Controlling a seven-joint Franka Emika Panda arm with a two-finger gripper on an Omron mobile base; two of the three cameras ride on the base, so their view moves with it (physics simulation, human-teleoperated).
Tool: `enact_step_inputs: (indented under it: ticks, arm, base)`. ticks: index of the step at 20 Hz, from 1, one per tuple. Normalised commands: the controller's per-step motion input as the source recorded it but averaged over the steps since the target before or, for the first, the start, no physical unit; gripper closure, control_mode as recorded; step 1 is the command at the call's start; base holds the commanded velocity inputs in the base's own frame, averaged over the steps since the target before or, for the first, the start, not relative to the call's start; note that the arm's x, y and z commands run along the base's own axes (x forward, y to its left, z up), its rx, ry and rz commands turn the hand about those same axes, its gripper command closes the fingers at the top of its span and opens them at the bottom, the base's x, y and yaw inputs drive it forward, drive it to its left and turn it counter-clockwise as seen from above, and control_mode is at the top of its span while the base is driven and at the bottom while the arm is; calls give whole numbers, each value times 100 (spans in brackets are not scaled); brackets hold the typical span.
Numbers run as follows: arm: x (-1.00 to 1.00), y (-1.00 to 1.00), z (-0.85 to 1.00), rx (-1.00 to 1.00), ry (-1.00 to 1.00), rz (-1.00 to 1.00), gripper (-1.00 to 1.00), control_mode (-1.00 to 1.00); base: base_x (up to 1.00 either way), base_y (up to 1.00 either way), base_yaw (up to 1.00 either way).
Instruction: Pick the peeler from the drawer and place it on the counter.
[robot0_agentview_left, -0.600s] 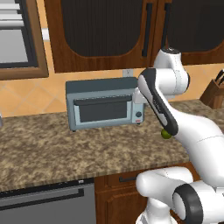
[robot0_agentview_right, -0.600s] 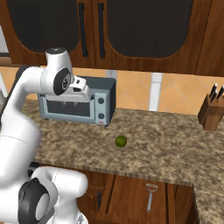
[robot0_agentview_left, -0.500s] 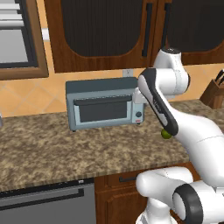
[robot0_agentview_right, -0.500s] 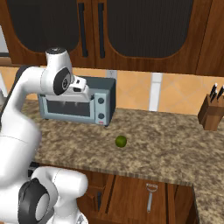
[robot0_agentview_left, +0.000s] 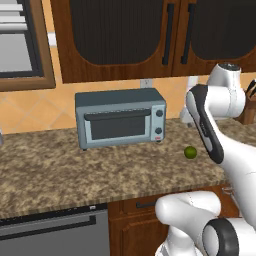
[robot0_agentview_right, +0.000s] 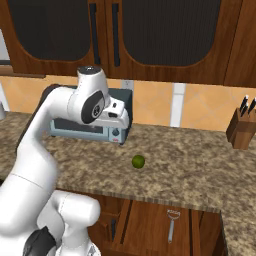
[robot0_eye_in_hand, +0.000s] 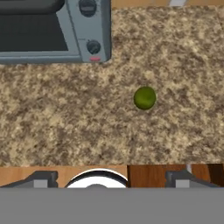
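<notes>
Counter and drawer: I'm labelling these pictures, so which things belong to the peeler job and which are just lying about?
For the job: peeler, drawer, counter.
Lying about: toaster oven, green fruit, knife block.

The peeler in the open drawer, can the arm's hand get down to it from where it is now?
Probably yes. The peeler lies uncovered in the open drawer below the counter edge, with nothing on top of it. The hand sits high over the counter, so it must come forward past the edge and descend.
</notes>
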Motion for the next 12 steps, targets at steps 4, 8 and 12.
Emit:
enact_step_inputs:
  ticks: [4,8,12]
  arm:
    - [-7,-80,-17,0,0,-14,-100,-100]
    - [-20,-76,-35,0,-1,-4,-100,-100]
    - [-62,-99,-66,0,0,-4,-100,-100]
  base:
    - [0,0,0]
    - [0,0,0]
    - [0,0,0]
